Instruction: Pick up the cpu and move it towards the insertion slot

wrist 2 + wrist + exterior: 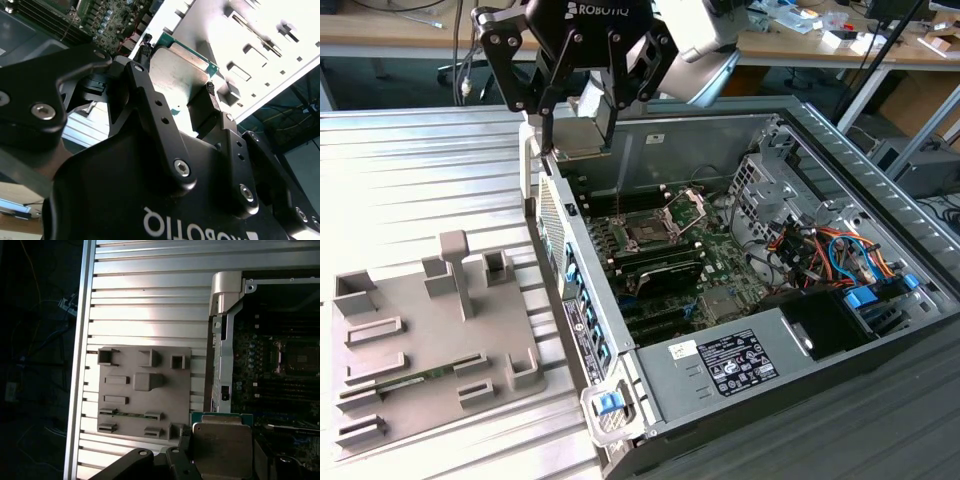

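My black two-finger gripper [580, 122] was clamped on the flat square silver-topped cpu [177, 75], high over the edge of the open grey computer case [582, 300]; I judged a level carry toward the silver-framed dark insertion slot [658, 226] wisest.

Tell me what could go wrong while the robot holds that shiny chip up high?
The gripper pinches the cpu only by its edges, so it might slip and fall. It hangs close to the computer case wall, so it could bump that on the way to the insertion slot.
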`<act>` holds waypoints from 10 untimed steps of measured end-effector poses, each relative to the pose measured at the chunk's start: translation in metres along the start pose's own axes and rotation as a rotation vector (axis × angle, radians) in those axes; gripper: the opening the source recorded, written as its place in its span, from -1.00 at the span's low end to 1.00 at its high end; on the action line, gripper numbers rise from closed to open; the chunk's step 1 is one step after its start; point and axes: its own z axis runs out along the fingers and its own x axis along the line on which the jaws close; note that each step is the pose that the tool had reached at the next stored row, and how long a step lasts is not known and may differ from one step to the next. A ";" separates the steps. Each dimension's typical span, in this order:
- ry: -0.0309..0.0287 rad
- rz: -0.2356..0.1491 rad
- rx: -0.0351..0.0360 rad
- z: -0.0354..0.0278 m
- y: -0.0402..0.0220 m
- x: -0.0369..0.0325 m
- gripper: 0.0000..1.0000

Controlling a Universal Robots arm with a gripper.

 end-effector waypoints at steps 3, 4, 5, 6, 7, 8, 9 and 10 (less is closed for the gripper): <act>0.0000 0.000 -0.0001 0.0007 -0.0003 -0.0029 0.09; -0.0001 0.000 0.0000 0.0009 -0.0003 -0.0035 0.09; 0.0000 0.000 0.0000 0.0011 -0.0004 -0.0043 0.09; 0.0000 0.000 0.0000 0.0012 -0.0004 -0.0050 0.09; -0.0001 0.000 0.0000 0.0015 -0.0004 -0.0060 0.09; 0.0000 0.000 0.0000 0.0018 -0.0005 -0.0073 0.09; 0.0000 0.000 0.0000 0.0020 -0.0005 -0.0080 0.09; -0.0001 0.000 0.0000 0.0022 -0.0005 -0.0087 0.09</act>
